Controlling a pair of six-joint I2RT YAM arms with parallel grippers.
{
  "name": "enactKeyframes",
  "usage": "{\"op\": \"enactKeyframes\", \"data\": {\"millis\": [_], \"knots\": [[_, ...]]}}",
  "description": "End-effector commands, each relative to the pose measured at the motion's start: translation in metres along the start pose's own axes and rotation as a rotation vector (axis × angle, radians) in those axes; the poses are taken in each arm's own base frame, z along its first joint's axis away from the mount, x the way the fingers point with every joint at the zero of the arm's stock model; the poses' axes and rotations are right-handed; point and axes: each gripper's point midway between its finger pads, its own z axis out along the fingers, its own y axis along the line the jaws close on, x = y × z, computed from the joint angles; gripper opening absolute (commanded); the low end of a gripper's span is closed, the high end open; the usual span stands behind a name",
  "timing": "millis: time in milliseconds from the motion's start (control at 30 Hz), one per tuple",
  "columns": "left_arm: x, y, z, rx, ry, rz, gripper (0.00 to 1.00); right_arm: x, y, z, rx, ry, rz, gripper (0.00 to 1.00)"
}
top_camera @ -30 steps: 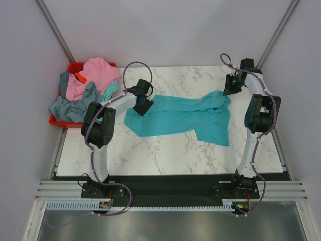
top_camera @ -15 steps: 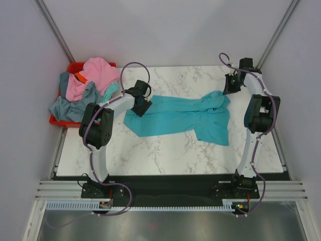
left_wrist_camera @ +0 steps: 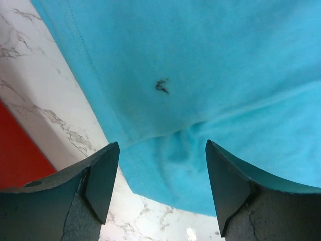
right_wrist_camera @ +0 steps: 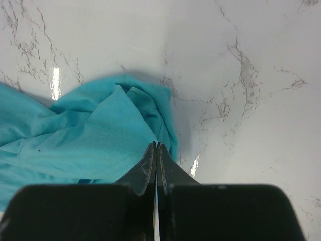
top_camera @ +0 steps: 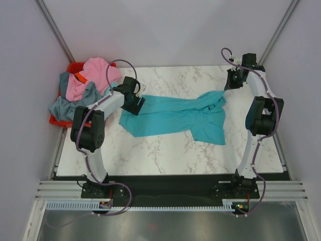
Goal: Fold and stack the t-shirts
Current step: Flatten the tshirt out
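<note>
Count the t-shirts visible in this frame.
3 clearly: a teal t-shirt spread on the table, plus a pink t-shirt and a grey-blue t-shirt heaped in the red bin. Others may be buried there.

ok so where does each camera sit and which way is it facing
top external: above, behind the arm bases, looking down on white marble table, bright teal cloth t-shirt, both arms
left wrist: looks down past open left gripper at the shirt's edge
right wrist: looks down past shut right gripper at its other end
shared: the shirt and table

A spread t-shirt (top_camera: 173, 116) lies on the table (top_camera: 165, 150), heaped t-shirts (top_camera: 83, 88) in the bin (top_camera: 74, 66) far-left.
</note>
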Motion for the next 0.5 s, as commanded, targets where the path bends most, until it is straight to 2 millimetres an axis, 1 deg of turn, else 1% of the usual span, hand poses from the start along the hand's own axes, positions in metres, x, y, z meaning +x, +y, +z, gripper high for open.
{"op": "enactKeyframes", "data": {"millis": [0,100,167,200,233,267,300,333,400,467], "knots": [[-0.028,-0.015,-0.042,0.102,-0.109,-0.064,0.77,-0.021,0.006,-0.027,0.025,-0.067,-0.036,0.0],[-0.025,-0.021,-0.05,0.144,-0.11,-0.108,0.75,-0.018,0.006,-0.028,0.026,-0.062,-0.036,0.0],[-0.016,-0.023,-0.049,0.16,-0.086,-0.153,0.72,-0.018,0.007,-0.027,0.024,-0.062,-0.038,0.0],[-0.011,-0.018,-0.047,0.158,-0.075,-0.183,0.71,-0.018,0.007,-0.029,0.026,-0.061,-0.04,0.0],[-0.002,-0.017,-0.042,0.163,-0.052,-0.206,0.68,-0.018,0.009,-0.028,0.025,-0.059,-0.043,0.0],[0.001,-0.015,-0.04,0.172,-0.046,-0.235,0.67,-0.017,0.009,-0.029,0.029,-0.058,-0.044,0.0],[0.006,-0.01,-0.037,0.175,-0.035,-0.262,0.67,-0.017,0.009,-0.029,0.031,-0.059,-0.046,0.0],[0.011,-0.008,-0.032,0.173,-0.019,-0.274,0.64,-0.017,0.01,-0.029,0.03,-0.059,-0.049,0.0],[0.014,0.001,-0.028,0.154,-0.014,-0.297,0.63,-0.015,0.011,-0.029,0.031,-0.054,-0.051,0.0],[0.015,0.006,-0.023,0.145,-0.008,-0.303,0.62,-0.012,0.011,-0.029,0.029,-0.047,-0.049,0.0]]}}
